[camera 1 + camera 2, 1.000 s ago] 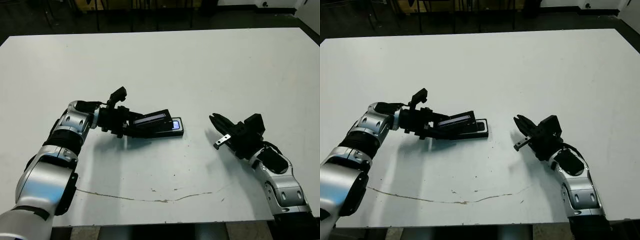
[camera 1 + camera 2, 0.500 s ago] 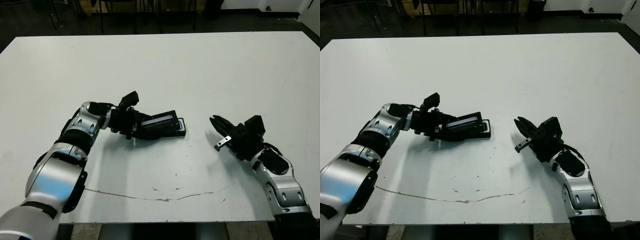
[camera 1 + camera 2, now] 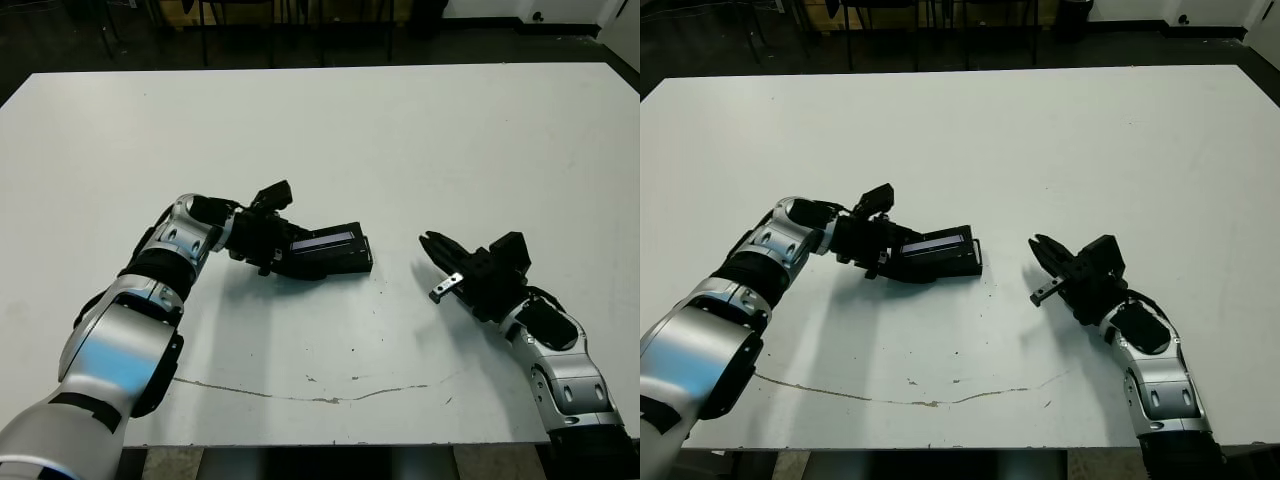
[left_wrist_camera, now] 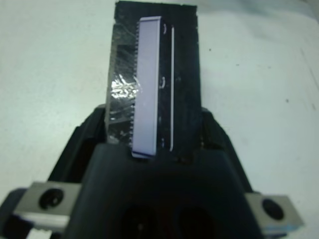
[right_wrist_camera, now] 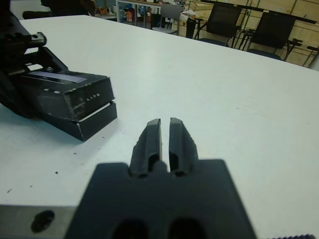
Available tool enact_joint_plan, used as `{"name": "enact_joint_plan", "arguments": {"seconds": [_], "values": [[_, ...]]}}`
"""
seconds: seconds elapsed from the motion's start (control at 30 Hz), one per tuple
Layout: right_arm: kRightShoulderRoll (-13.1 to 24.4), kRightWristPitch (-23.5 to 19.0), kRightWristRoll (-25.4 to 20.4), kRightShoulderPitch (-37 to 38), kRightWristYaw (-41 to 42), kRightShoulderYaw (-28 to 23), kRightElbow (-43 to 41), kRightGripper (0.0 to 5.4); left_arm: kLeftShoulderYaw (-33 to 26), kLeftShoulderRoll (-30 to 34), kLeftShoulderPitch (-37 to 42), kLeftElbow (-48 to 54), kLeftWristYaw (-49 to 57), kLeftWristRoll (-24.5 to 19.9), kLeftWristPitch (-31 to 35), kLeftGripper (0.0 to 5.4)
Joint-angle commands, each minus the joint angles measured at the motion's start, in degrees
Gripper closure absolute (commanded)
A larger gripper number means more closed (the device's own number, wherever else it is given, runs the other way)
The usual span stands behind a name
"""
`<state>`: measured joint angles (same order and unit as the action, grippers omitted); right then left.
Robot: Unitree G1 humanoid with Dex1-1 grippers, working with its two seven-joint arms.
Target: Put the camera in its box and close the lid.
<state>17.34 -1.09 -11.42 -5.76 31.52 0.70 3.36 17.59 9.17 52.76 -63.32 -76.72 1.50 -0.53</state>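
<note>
Right wrist view is showing the left hand gripping the lid, tilting over the box at nine o'clock; skewed lowering risks jamming. Right hand is idling, nearly closed, empty.

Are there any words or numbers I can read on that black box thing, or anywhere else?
None can be read.
Lid: tiny pale marks on its side edge, too blurred to read.
Lid label panel: plain lilac strip, with small marks beside it too blurred to read.
Box, table, both claws: no writing shows.
</note>
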Motion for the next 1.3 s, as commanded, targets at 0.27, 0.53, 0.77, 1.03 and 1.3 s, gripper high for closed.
{"name": "enact_joint_plan", "arguments": {"seconds": [0.27,0.53,0.77,1.03,1.3], "values": [[-0.1,0.5,-1.3,0.4,1.0,-1.0,1.5,5.40,3.0,-7.3,-1.5,-3.1,1.2,3.9,2.0,2.61],[0.4,0.5,-1.1,0.5,0.9,-1.1,1.2,5.40,3.7,-8.7,-1.1,-4.2,2.1,5.6,2.6,2.61],[0.4,0.2,-0.9,0.5,0.5,-1.1,0.8,5.40,6.3,-8.0,-1.4,-3.6,2.9,8.4,-0.4,2.61],[0.5,-0.9,-0.7,0.8,0.1,-0.9,-0.4,5.40,7.8,-6.3,-1.2,-3.9,1.9,9.9,-2.5,2.61],[0.3,-1.0,-1.6,0.7,0.8,-1.0,-0.1,5.40,10.7,-4.0,-1.4,-2.8,7.4,13.5,-4.1,1.69]]}}
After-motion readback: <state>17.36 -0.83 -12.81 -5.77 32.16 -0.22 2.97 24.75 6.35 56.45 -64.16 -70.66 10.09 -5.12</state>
